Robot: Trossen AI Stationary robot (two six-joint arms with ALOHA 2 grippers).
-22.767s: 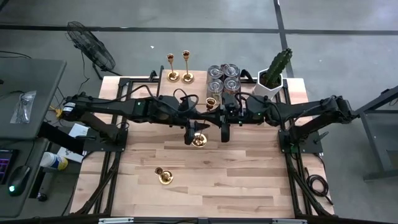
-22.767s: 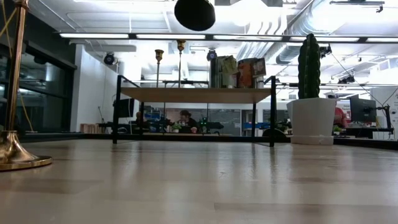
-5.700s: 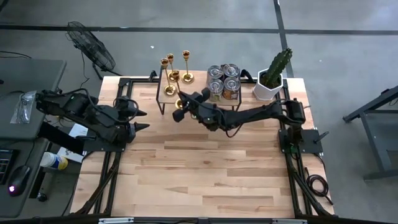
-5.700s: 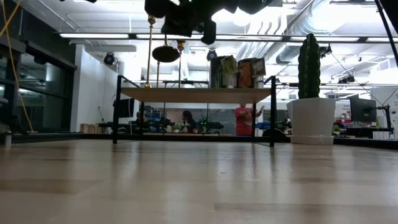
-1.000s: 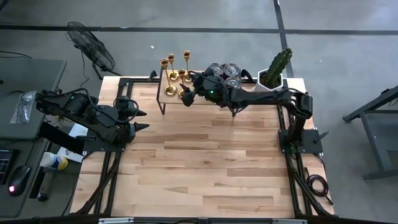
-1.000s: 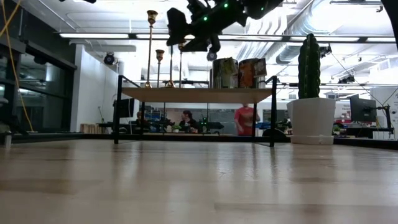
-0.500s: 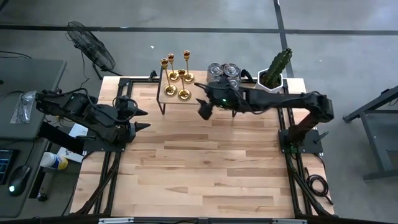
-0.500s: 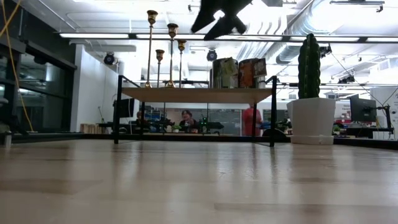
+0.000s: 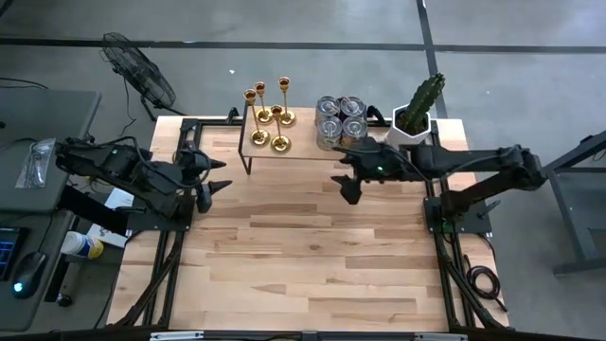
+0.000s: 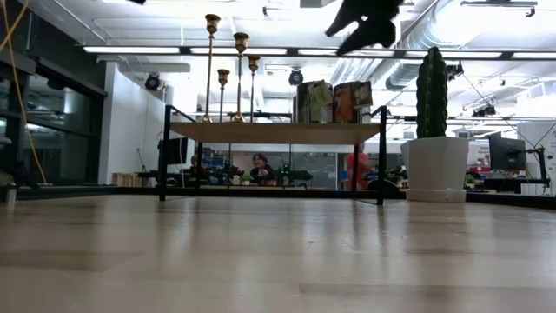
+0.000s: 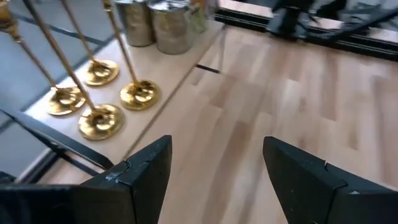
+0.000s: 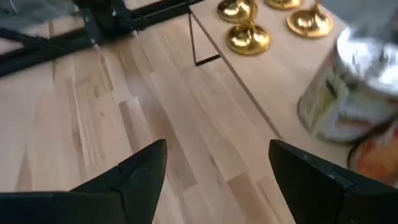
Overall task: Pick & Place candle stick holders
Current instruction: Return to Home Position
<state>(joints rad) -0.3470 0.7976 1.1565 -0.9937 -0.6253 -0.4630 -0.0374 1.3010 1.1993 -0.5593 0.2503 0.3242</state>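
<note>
The right gripper [image 9: 348, 192] has been pulled back off the small wooden shelf [image 9: 305, 144] — fingers apart, empty (so is the left gripper [image 9: 220, 174], parked at the table's left edge). All four shiny gold candle stick holders [image 9: 280, 143] are left on it — job likely done.

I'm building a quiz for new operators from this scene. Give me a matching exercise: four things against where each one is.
Things:
1. candle holders
2. cans
3. cactus
4. right pincer

Places:
A. on the table, right of the shelf
B. left end of the shelf
C. in the air over the table, open and empty
D. right end of the shelf

Pairs: 1-B, 2-D, 3-A, 4-C.

The left pincer sits open at the table's left edge.
</note>
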